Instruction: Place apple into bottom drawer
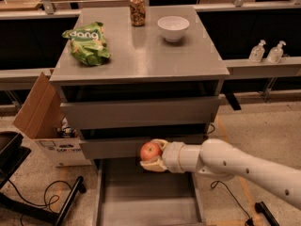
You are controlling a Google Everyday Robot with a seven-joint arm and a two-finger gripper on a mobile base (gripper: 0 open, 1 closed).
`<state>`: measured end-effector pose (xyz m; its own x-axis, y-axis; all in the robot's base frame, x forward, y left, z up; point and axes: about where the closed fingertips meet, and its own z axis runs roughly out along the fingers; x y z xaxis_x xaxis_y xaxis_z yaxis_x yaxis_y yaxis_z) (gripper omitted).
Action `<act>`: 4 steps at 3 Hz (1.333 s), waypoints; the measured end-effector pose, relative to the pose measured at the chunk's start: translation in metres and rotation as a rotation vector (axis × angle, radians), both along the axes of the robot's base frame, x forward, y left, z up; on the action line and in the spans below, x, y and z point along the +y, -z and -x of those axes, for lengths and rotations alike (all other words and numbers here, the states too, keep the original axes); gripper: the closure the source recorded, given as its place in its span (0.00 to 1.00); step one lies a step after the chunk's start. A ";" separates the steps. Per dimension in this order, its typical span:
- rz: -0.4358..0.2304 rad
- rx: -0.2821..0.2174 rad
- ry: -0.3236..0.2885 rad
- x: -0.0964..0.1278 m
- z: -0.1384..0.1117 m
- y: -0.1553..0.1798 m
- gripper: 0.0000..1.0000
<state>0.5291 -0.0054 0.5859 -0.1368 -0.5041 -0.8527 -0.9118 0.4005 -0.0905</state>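
apple (pixel 150 150): clamped in jaws of gripper (pixel 155 155), hanging over back end of open bottom drawer (pixel 141 197). step: transport, likely near done. next: lower inside, then release.

Grey metal cabinet top (pixel 141 60): green crisp bag (pixel 87 44) at 9 o'clock, brown patterned can (pixel 137 11) at 12, white round bowl (pixel 173 27) at 1. Cream two-finger gripper (pixel 155 155), on arm from 4 o'clock, clasps small red apple (pixel 149 150) above rear of open grey bottom drawer (pixel 141 199), before middle drawer front (pixel 110 148).
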 end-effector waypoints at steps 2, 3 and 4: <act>-0.088 0.082 0.025 0.030 0.015 0.139 1.00; -0.113 0.120 0.026 0.037 0.025 0.157 1.00; -0.113 0.120 0.026 0.037 0.025 0.157 1.00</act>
